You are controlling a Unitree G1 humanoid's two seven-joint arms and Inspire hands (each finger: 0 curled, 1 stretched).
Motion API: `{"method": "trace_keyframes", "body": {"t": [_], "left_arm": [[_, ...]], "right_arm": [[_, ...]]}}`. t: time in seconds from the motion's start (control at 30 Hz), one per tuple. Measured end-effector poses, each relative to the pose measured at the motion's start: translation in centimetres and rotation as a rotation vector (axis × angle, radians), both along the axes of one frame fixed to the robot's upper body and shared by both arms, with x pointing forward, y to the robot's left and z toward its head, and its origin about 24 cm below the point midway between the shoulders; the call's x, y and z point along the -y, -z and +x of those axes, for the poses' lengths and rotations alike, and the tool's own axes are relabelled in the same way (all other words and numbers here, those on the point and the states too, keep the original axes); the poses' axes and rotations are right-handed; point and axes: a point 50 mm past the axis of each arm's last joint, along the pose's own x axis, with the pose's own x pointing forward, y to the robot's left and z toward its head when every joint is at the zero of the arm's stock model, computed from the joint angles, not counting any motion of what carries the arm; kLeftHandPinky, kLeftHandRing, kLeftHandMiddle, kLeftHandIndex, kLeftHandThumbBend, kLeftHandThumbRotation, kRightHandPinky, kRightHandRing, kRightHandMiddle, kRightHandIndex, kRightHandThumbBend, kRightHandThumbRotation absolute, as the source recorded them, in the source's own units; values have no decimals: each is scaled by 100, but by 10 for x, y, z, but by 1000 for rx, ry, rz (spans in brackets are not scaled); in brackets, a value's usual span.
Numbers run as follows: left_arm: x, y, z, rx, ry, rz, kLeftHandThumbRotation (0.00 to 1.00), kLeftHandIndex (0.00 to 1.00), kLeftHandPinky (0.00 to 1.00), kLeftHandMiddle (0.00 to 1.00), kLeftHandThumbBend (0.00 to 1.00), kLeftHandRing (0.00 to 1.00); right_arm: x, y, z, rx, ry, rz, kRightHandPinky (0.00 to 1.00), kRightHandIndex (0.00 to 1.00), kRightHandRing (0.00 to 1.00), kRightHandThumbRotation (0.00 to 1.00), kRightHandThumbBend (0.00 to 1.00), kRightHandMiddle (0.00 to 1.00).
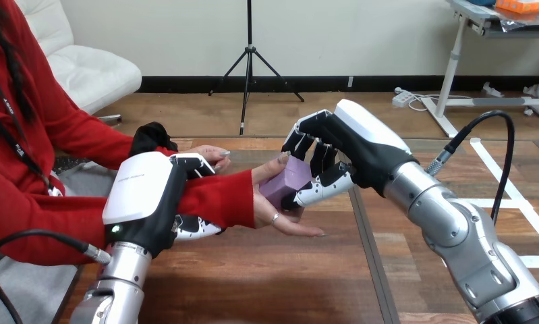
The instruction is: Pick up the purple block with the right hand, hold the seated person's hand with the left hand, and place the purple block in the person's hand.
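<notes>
while the robot's left hand (145,197) is closed round the person's wrist (227,197), with its fingers curled over the top of the red sleeve and its thumb tucked beneath, the right hand (357,150) reaches in from the view's right. it has the purple block (287,181) pinched between its bent fingers on the far side and its thumb on the near side. the person's hand (266,210) lies palm up just over the wooden worktop (273,283), its fingers stretched out toward the right arm. the purple block rests against that open palm, and the person's thumb touches the block's upper left corner, so both the right hand and the person's hand are on it. the person's other hand (211,154) lies behind the held wrist, just beside the left hand's fingers.
</notes>
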Motion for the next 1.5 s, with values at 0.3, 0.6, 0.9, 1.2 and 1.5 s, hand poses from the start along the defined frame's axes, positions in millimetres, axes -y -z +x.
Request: {"method": "trace_keyframes", "body": {"t": [0.3,0.6,0.9,1.2,1.5], "left_arm": [[0,-2,2,8,1,-1,0,47,36,47,77,42],[0,-3,2,16,-1,-2,0,48,36,48,78,42],[0,-4,2,17,2,7,16,52,40,53,77,47],[0,-10,4,-15,34,62,38,62,48,63,84,59],[-3,-16,5,-57,60,100,51,69,55,70,91,65]], "right_arm": [[0,-5,-1,4,-12,6,32,46,36,0,63,42],[-1,-8,-2,5,-18,14,32,47,36,0,64,42],[-1,-8,-1,-1,-16,17,37,50,42,0,67,47],[0,-7,-1,-17,-9,18,40,54,47,0,64,51],[2,-7,-1,-35,-10,22,44,58,51,28,57,55]]}}
